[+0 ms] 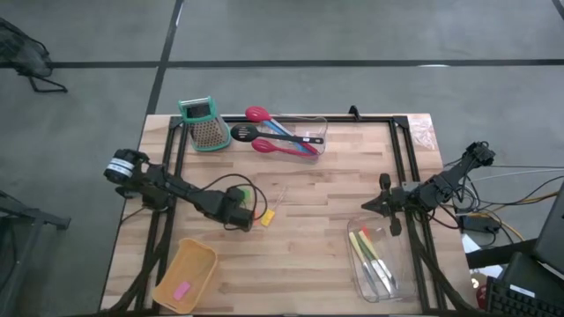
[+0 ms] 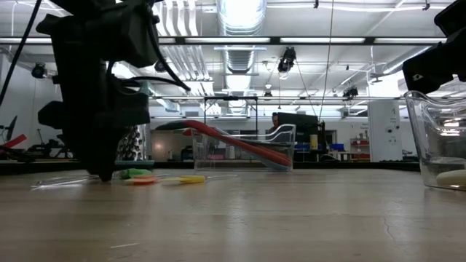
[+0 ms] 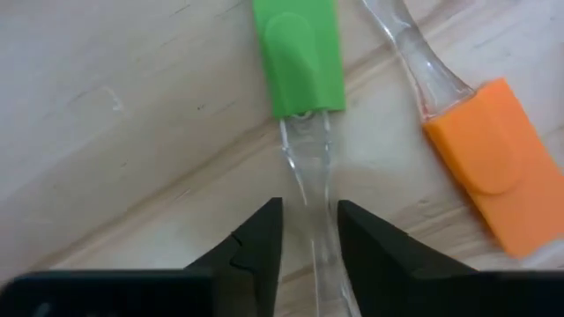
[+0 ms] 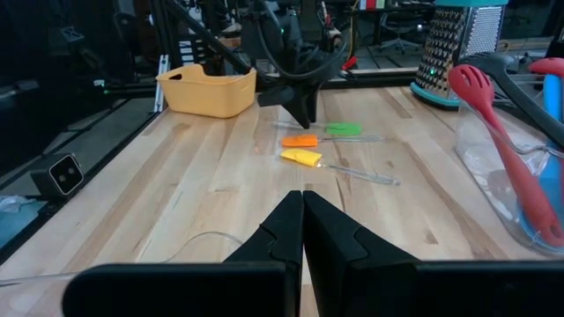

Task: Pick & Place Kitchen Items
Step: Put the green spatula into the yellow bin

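A green spatula [image 3: 295, 53] with a clear handle lies flat on the wooden table, left of centre [image 1: 244, 192]. An orange spatula [image 3: 489, 167] and a yellow one [image 4: 302, 158] lie flat beside it. My left gripper [image 3: 308, 233] is down at the table [image 1: 238, 216], closing about the green spatula's clear handle. My right gripper [image 4: 302, 207] is shut and empty, hovering right of centre [image 1: 368, 208]. My left gripper has the green spatula's clear handle [image 3: 308, 189] between its two fingers, a short way behind the green head. The fingers come from above, pointing down, one on each side of the handle. The spatula lies flat on the table.
A teal-topped grater [image 1: 204, 123] and a clear bin [image 1: 310, 123] with red spoons and a black ladle stand at the far edge. A tan bin [image 1: 187, 273] with a pink piece is near left. A clear bin [image 1: 395, 277] with yellow and green tools is near right.
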`<state>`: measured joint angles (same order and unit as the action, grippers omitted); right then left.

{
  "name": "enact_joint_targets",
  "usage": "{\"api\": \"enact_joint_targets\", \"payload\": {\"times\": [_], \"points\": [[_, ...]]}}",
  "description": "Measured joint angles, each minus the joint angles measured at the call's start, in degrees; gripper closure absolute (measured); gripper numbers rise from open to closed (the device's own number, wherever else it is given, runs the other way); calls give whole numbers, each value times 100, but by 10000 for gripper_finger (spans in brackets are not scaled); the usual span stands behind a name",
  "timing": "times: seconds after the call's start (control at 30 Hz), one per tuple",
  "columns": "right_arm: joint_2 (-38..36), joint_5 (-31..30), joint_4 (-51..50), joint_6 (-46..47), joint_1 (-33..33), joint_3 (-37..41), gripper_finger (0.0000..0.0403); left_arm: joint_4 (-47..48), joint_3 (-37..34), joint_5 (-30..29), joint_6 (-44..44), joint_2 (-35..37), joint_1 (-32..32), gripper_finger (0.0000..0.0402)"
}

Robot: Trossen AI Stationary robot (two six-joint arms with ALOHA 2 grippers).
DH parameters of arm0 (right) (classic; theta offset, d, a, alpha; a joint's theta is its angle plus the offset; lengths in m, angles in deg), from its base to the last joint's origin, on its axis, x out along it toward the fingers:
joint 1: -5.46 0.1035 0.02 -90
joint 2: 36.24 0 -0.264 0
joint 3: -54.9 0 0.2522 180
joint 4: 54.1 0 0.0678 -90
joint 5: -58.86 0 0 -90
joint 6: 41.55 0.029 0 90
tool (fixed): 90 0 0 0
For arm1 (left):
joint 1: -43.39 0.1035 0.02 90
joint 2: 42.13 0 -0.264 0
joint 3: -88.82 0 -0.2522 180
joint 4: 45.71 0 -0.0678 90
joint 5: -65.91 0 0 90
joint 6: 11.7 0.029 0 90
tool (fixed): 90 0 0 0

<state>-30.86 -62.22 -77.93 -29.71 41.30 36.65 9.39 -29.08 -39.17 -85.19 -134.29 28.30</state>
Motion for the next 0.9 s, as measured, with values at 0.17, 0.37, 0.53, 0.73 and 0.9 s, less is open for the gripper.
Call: {"api": "enact_joint_targets", "payload": {"times": [0.17, 0.37, 0.53, 0.73, 0.9], "points": [[1, -1, 0, 0, -1, 0, 394, -32, -2, 2, 199, 0, 0, 367], [0, -1, 2, 0, -1, 0, 394, 35, -17, -51, 400, 31, 2, 382], [-1, -1, 1, 0, 1, 0, 394, 190, 131, 30, 564, 195, 0, 390], [-1, -1, 1, 0, 0, 0, 394, 215, 429, 503, 907, 651, -82, 388], [-1, 0, 2, 0, 0, 0, 394, 284, 649, 1074, 964, 1174, -470, 391]]}}
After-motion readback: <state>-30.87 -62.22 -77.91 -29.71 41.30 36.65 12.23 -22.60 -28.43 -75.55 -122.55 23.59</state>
